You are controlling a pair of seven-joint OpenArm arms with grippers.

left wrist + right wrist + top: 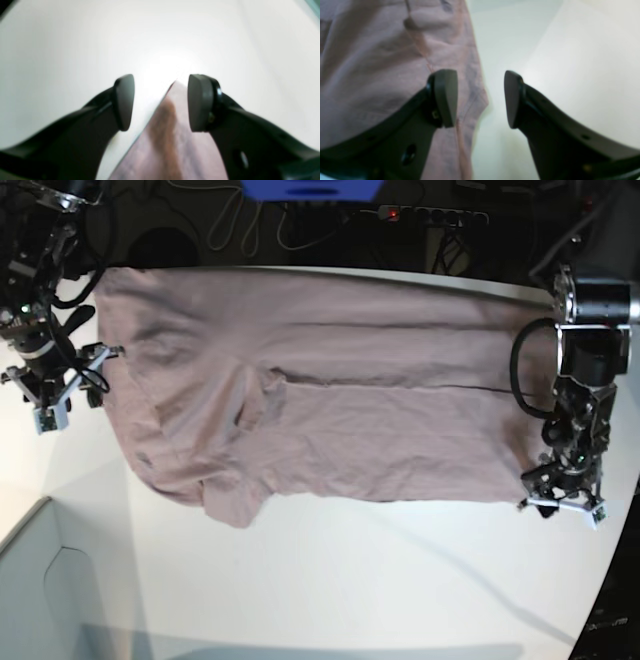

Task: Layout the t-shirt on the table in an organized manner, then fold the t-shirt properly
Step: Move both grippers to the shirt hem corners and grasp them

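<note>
The t-shirt (320, 405) lies spread across the far half of the white surface (380, 580), its long body running side to side in the base view, with a crumpled sleeve and folds toward that view's left.

The left gripper (161, 101) hangs over the shirt's corner at the base view's right, jaws open with nothing between them. In the left wrist view a narrowing strip of mauve cloth (170, 140) runs up from the bottom edge and its tip ends in the gap between the 2 pads, nearer the right-hand one.

The right gripper (481, 98) is at the shirt's other end, jaws also open and empty. In its wrist view the cloth's hem (470, 100) passes just beside the left-hand pad, while the right-hand pad sits over bare surface.
</note>
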